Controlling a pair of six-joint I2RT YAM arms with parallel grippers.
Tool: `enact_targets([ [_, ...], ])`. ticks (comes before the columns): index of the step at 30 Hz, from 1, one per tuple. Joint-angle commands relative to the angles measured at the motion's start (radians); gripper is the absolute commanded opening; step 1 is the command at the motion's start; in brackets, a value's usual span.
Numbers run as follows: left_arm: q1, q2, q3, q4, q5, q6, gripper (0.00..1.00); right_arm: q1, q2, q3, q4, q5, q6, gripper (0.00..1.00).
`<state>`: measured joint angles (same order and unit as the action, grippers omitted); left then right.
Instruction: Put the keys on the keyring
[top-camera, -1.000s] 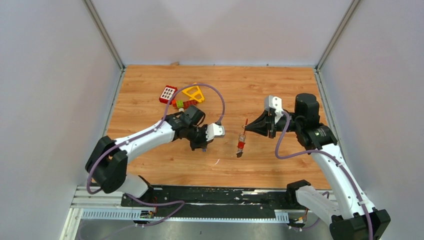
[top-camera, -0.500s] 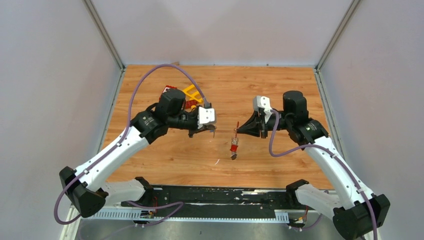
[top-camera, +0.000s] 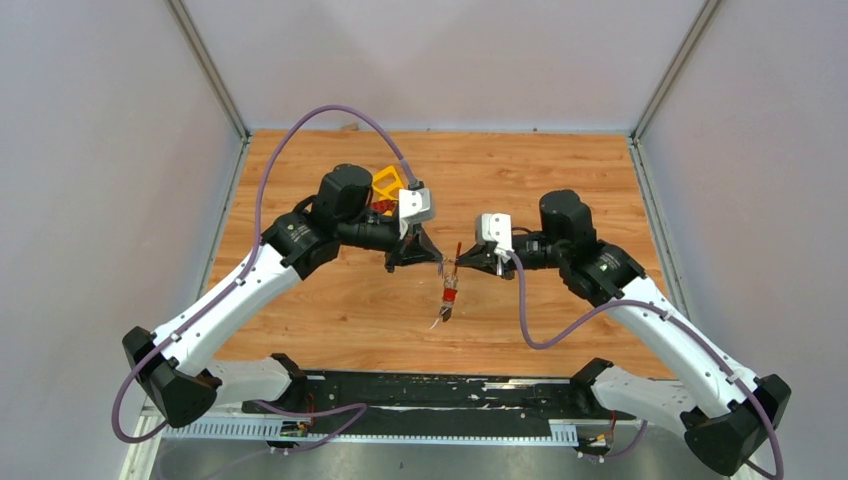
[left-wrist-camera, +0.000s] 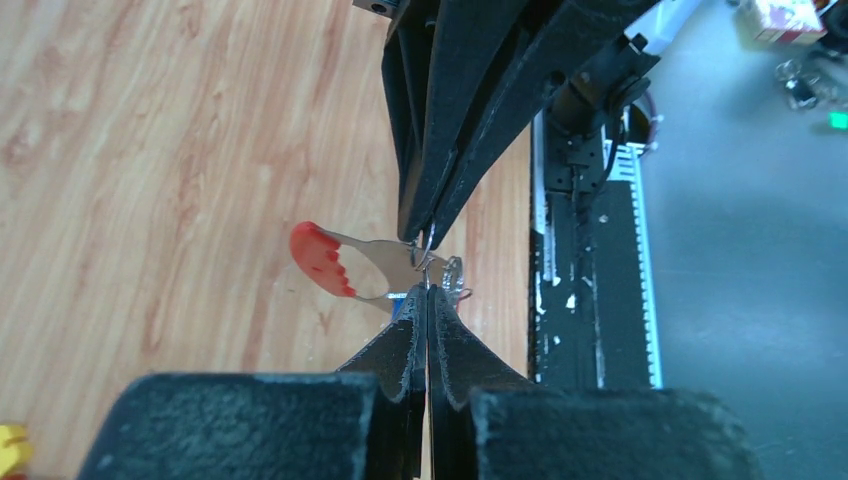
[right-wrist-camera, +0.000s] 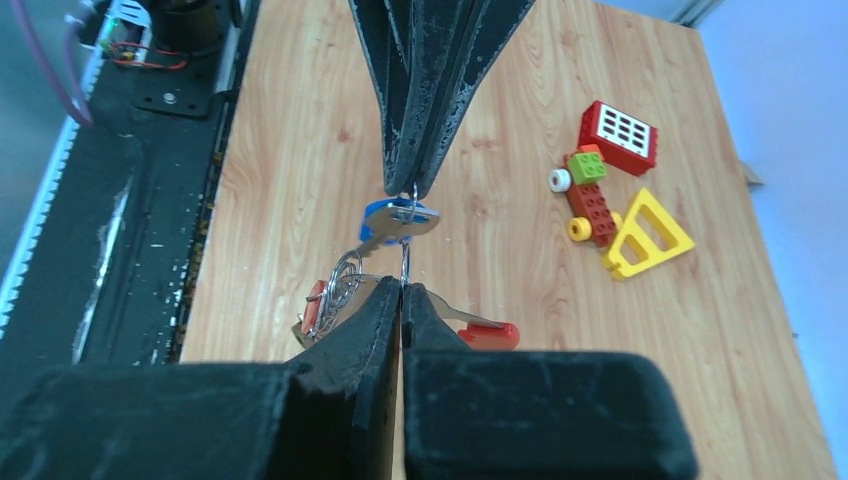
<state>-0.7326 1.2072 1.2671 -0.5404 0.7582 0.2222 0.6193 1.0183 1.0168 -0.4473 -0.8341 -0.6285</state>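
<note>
Above the middle of the table, my left gripper and right gripper meet tip to tip. The right gripper is shut on the thin wire loop of the keyring. The keyring's silver coils and red clip hang below. A red-handled bottle opener dangles from the loop beside the right fingers. The left gripper is shut on the blue-headed key, held right against the wire loop. Whether the blue key is threaded on the loop cannot be told.
A red square block with white buttons, a yellow triangular frame and small red, green and yellow blocks lie at the back left of the wooden table. The black base rail runs along the near edge.
The left arm has risen from the table and swung right. The right arm has carried the hanging keyring left. The two gripper tips now meet.
</note>
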Motion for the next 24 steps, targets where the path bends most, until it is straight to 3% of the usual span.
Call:
enact_targets([
  [1, -0.002, -0.004, 0.006, 0.053, 0.042, -0.13, 0.0, 0.056, -0.049, 0.011, 0.074, 0.164, -0.064, 0.0],
  [24, -0.002, 0.023, -0.023, 0.087, 0.012, -0.118, 0.0, 0.096, -0.077, -0.038, 0.094, 0.209, -0.064, 0.0],
])
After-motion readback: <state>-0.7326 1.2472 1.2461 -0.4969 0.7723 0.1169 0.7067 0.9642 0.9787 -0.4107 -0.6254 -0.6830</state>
